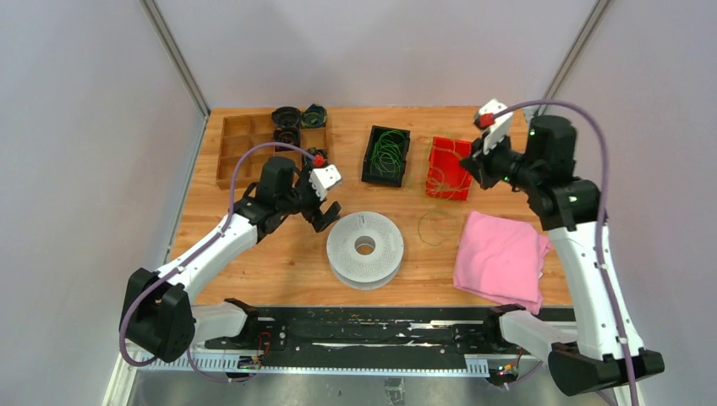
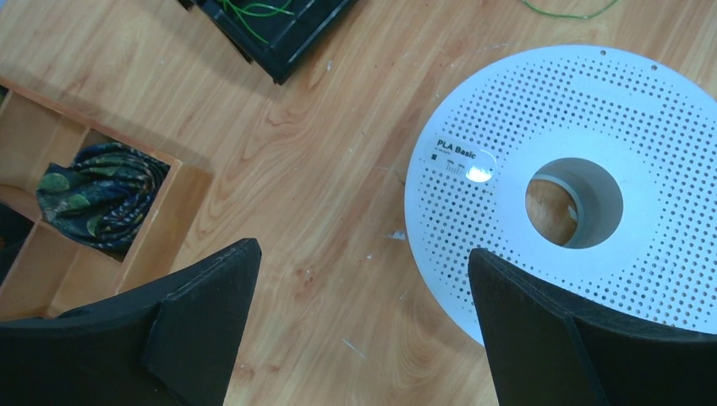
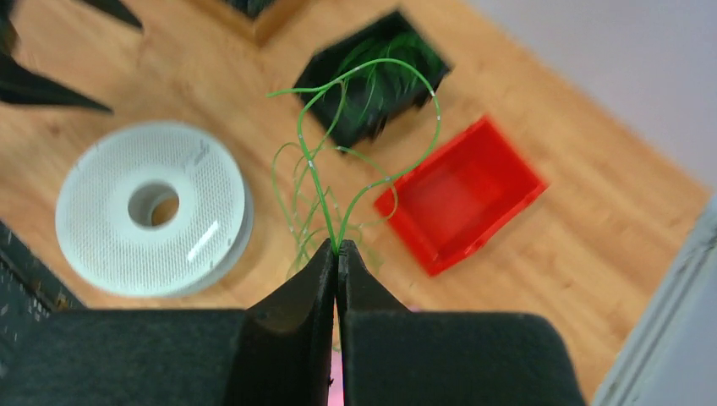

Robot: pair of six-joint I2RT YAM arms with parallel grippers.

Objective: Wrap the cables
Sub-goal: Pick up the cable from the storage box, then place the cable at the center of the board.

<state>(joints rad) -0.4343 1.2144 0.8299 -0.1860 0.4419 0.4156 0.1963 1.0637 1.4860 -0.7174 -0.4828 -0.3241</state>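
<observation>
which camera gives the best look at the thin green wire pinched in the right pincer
Right wrist: the thin green wire curls up in a loop from the shut right pincer. Top external shows that pincer by the red plastic bin, the wire faint in pale green loops. Left wrist shows only a bit of the wire at its top edge.

Bright even light, soft shadows, right wrist view motion-blurred

Robot lab cell, plain grey walls, wooden table, black mounting rail along its edge
</observation>
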